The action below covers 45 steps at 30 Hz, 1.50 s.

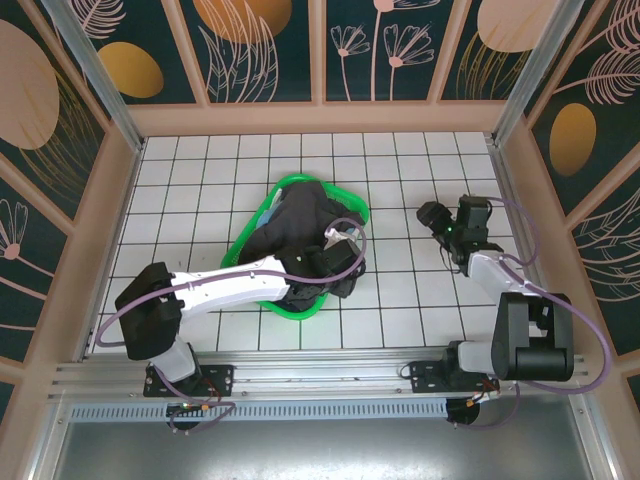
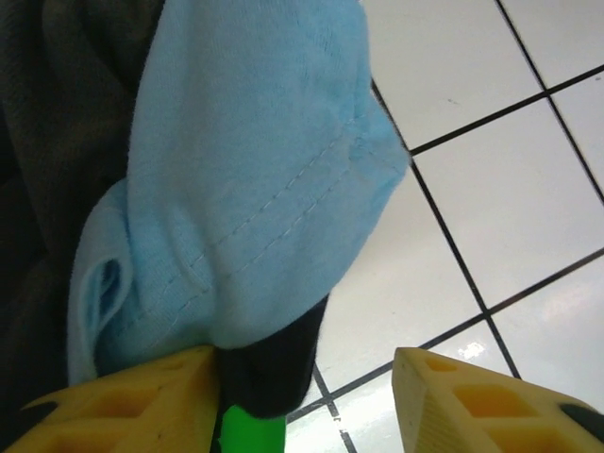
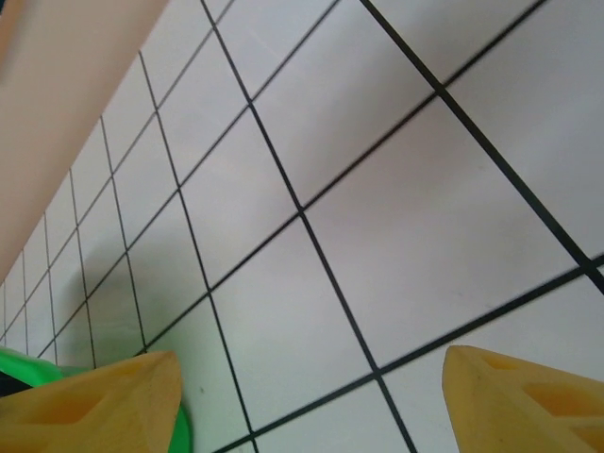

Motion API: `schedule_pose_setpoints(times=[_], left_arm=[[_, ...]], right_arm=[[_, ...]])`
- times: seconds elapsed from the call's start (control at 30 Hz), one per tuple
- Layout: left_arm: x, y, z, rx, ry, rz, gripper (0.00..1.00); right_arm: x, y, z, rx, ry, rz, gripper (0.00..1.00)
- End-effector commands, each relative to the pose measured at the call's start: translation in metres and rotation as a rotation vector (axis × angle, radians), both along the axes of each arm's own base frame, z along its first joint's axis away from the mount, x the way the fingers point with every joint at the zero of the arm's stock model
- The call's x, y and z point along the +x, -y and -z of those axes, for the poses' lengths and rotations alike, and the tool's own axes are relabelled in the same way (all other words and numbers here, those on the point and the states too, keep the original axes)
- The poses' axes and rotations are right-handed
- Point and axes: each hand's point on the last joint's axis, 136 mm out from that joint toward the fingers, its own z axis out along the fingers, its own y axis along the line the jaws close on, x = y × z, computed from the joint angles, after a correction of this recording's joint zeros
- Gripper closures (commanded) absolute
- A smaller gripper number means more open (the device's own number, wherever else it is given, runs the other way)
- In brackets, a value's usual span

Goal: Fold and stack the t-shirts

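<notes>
— shirts first: where are they?
— both in the green basket (image 1: 300, 181), mid-bench (image 1: 420, 320). the dark charcoal t-shirt (image 1: 300, 215) is heaped on top and spills over the near rim. the light blue t-shirt (image 2: 245, 179) hangs bunched against it, stitched hem showing.
— and the left gripper?
— the left gripper (image 1: 335, 262) reaches in over the basket's near-right edge. its fingers (image 2: 132, 396) are half open and closing; the blue fold sits just above one of them, with dark cloth and a bit of green rim below, and nothing is pinched. i'd judge it's lining up to lift a shirt out, since folding needs flat bench.
— why is the other arm off to the side?
— the right gripper (image 1: 435, 215) hovers well apart to the right over bare tiles, fingers spread and empty. probably that leaves the open bench free for laying a shirt down.
— what's in the way?
— the two shirts are tangled, so pulling the blue one may drag the charcoal one along, or tip the basket. the rim is right by the fingers and could get nipped with the cloth. the left arm's cable (image 1: 345, 222) also loops above the pile.
</notes>
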Motion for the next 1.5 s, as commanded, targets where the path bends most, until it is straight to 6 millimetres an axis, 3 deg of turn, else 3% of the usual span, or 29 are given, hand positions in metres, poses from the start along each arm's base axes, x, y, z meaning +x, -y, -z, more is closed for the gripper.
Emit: schedule_pose_setpoints(times=[0.0, 0.17, 0.27, 0.4, 0.5, 0.63, 0.7, 0.87, 1.03, 1.07, 1.2, 1.23, 1.33, 1.47], left_arm=[[-0.005, -0.036, 0.044, 0.215, -0.05, -0.058, 0.49], [0.003, -0.043, 0.041, 0.268, -0.003, -0.067, 0.54], [0.012, -0.048, 0.04, 0.294, 0.024, -0.081, 0.67], [0.034, -0.071, 0.032, 0.314, 0.074, -0.141, 0.82], [0.058, -0.1, 0.016, 0.346, 0.18, -0.137, 0.89], [0.094, -0.158, -0.008, 0.502, 0.295, -0.172, 0.93], [0.12, -0.187, -0.015, 0.494, 0.285, -0.224, 0.94], [0.169, -0.235, -0.026, 0.497, 0.389, -0.208, 1.0], [0.207, -0.292, -0.006, 0.629, 0.389, -0.226, 1.0], [0.222, -0.299, -0.015, 0.625, 0.421, -0.244, 1.0], [0.254, -0.331, -0.018, 0.593, 0.441, -0.256, 1.0], [0.262, -0.339, -0.007, 0.593, 0.414, -0.256, 1.0], [0.287, -0.361, -0.005, 0.601, 0.388, -0.285, 1.0], [0.307, -0.386, 0.001, 0.67, 0.364, -0.352, 1.0]], right_arm=[[-0.002, -0.002, -0.012, 0.017, 0.064, -0.043, 0.26], [-0.006, 0.007, -0.004, 0.028, 0.056, -0.033, 0.26], [-0.005, 0.007, -0.003, 0.037, 0.06, -0.036, 0.26], [-0.006, 0.008, -0.003, 0.036, 0.062, -0.035, 0.25], [-0.008, 0.014, -0.002, 0.032, 0.06, -0.025, 0.25], [-0.013, 0.026, -0.003, 0.032, 0.068, 0.006, 0.25], [-0.015, 0.031, -0.004, 0.035, 0.074, 0.016, 0.25], [-0.02, 0.042, -0.004, 0.031, 0.074, 0.028, 0.25], [-0.022, 0.051, -0.009, 0.032, 0.094, 0.044, 0.24], [-0.022, 0.051, -0.009, 0.034, 0.094, 0.042, 0.24], [-0.024, 0.053, -0.009, 0.038, 0.094, 0.041, 0.25], [-0.024, 0.054, -0.009, 0.036, 0.098, 0.043, 0.24], [-0.025, 0.057, -0.009, 0.03, 0.099, 0.05, 0.24], [-0.027, 0.06, -0.011, 0.022, 0.094, 0.054, 0.24]])
